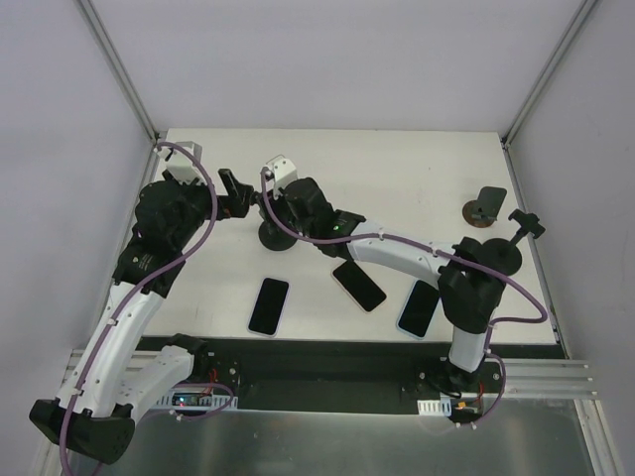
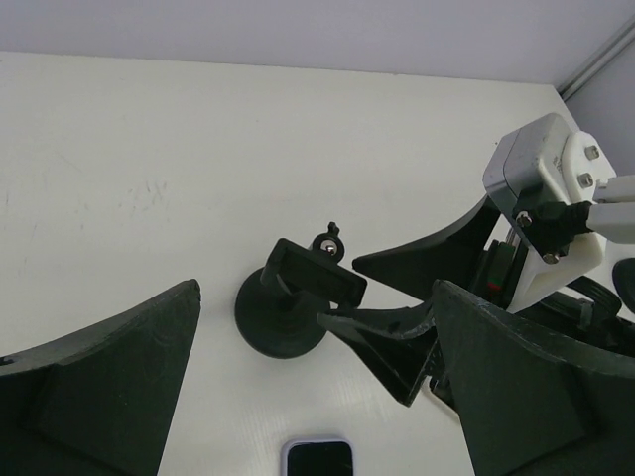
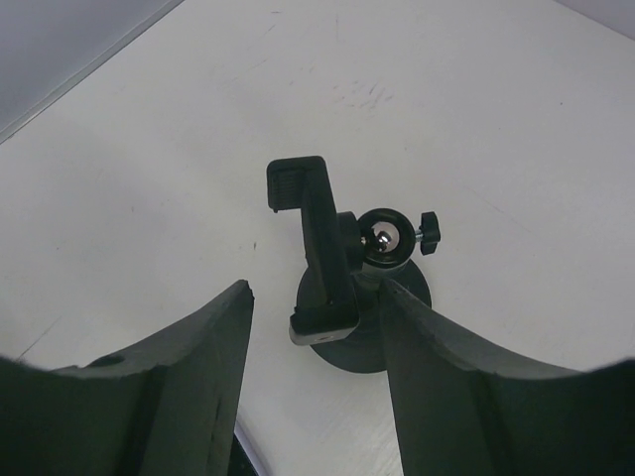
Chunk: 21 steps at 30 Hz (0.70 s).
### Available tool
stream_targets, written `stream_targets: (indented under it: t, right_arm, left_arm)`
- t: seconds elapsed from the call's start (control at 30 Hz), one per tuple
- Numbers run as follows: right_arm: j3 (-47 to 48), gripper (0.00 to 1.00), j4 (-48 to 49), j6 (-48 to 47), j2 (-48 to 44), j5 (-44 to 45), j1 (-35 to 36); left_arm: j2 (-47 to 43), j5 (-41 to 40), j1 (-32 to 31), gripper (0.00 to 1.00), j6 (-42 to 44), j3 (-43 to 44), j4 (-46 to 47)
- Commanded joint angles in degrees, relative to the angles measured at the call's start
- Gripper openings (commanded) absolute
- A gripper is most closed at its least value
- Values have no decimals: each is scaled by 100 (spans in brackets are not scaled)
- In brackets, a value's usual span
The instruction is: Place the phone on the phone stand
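Flanking the black, round-based phone stand [image 3: 317, 238] with its ball joint and clamp cradle, both claws hang spread and empty: left claw [image 1: 236, 195] at the stand's 10 o'clock, right claw [image 3: 316, 297] straddling it from 12 o'clock. The dark, flat slab phone [image 1: 268, 305] lies on the white table [image 1: 397, 164] at the stand's 6 o'clock, apart from it. A second phone [image 1: 358, 285] and a third phone [image 1: 419, 307] lie toward 4 o'clock. No phone is yet gripped.

Good practice, by judgement: one claw pins the stand's base while the other takes the nearest phone by its long edges. It then lowers the bottom edge into the cradle lip without knocking the tilted clamp.

Left arm: rising from 7 o'clock, elbow bent, wrist turned toward 3 o'clock. Right arm: upright at 5 o'clock, folded at the elbow, forearm stretched toward 10 o'clock.
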Motion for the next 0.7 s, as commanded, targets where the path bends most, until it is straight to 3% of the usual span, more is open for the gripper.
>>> stream_targets:
  t: [0.0,0.3,0.37,0.53,0.67]
  right_arm:
    - [335,56,-49,-197,63,109,9]
    - [247,50,-111,-143,90,-445,-131]
    - [238,42,-84,-284,98,-568,-140]
    - [273,33,-224,-389,99,-1007,-289]
    - [256,17,-391,-776,-24,-1409,-465]
  left_arm:
    - [-134,-78,-60,99,454,141,-50]
    - [42,0,106,98,350,132,-129]
    - [77,228,212,99,253,123,-129]
    - [235,431,344,98,191,97,-85]
    - [262,879,467,98,68,53,-24]
